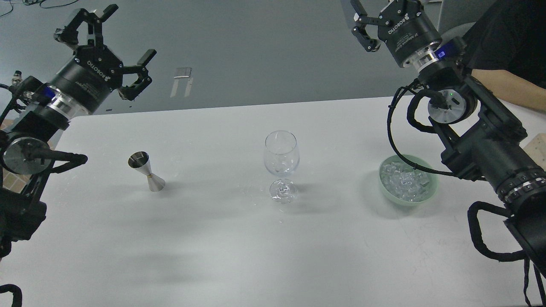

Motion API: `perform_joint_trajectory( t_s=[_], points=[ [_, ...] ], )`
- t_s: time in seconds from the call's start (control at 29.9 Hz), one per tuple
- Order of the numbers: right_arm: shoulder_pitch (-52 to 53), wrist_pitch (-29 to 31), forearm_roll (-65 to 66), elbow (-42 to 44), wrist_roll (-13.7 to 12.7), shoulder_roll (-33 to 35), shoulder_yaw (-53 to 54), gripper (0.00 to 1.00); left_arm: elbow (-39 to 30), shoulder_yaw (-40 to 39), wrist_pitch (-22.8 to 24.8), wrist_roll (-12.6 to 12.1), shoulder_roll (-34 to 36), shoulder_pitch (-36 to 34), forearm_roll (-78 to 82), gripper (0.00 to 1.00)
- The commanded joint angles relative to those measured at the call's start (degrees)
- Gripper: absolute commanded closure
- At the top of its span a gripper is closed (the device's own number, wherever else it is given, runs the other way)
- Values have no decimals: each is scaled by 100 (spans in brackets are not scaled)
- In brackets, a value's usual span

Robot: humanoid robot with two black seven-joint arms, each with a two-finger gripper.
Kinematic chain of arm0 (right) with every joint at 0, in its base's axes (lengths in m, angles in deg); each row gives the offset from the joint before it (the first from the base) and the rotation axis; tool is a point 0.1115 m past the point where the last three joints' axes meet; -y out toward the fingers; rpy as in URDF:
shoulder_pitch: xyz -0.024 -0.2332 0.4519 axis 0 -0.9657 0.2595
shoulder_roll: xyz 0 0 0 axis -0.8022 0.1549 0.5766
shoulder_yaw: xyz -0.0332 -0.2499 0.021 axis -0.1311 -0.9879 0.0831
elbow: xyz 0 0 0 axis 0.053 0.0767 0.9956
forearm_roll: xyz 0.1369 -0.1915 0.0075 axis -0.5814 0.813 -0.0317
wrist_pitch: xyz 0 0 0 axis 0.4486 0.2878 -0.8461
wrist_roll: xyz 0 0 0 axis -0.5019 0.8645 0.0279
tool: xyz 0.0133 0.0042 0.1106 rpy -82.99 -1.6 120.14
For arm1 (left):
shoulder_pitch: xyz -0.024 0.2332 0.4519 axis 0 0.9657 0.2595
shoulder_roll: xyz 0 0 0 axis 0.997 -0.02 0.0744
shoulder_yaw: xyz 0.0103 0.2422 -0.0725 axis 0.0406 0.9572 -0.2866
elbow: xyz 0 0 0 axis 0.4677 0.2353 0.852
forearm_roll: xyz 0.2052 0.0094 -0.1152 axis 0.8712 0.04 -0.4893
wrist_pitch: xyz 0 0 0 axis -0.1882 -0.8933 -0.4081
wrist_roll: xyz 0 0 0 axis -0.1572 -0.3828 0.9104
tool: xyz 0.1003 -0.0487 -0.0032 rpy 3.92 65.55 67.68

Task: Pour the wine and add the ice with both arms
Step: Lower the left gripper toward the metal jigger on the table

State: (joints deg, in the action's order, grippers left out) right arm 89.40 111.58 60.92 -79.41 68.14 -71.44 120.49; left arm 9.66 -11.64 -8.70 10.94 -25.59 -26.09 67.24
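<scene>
An empty clear wine glass (280, 164) stands upright at the middle of the white table (239, 256). A small steel jigger (147, 171) stands to its left. Clear ice cubes (405, 182) fill a pale green bowl (431, 192) to its right. My left gripper (111, 46) is open and empty, raised high beyond the table's far left edge, well away from the jigger. My right gripper (375, 17) is raised at the top right, far above the bowl; its fingers are partly cut off by the frame edge but look spread and empty.
A person's arm (507, 87) in a black sleeve rests at the table's far right edge. A pale wooden object (538, 147) shows at the right edge. Grey floor lies beyond the table's far edge.
</scene>
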Motion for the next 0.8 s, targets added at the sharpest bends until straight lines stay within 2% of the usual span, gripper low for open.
perform_joint_trajectory(
  t_s=[0.0, 0.33, 0.5, 0.64, 0.67, 0.77],
  points=[
    [8, 0, 0, -21, 0, -7, -5, 0, -3, -35, 0, -15, 7, 9, -94, 1],
    [70, 0, 0, -21, -9, 10, -22, 0, -12, -43, 0, -76, 24, 9, -165, 1],
    [70, 0, 0, -21, -9, 2, -31, 0, -12, -184, 0, -401, 59, 123, -586, 1],
    [70, 0, 17, -21, -9, 2, -40, 0, -310, -377, 0, -717, 287, 474, -1070, 2],
    [70, 0, 17, -21, -9, 2, -40, 0, -442, -412, 0, -831, 392, 684, -1262, 2],
    [70, 0, 26, -21, -9, 2, -40, 0, -872, -718, 0, -867, 516, 1316, -1859, 4]
  ],
)
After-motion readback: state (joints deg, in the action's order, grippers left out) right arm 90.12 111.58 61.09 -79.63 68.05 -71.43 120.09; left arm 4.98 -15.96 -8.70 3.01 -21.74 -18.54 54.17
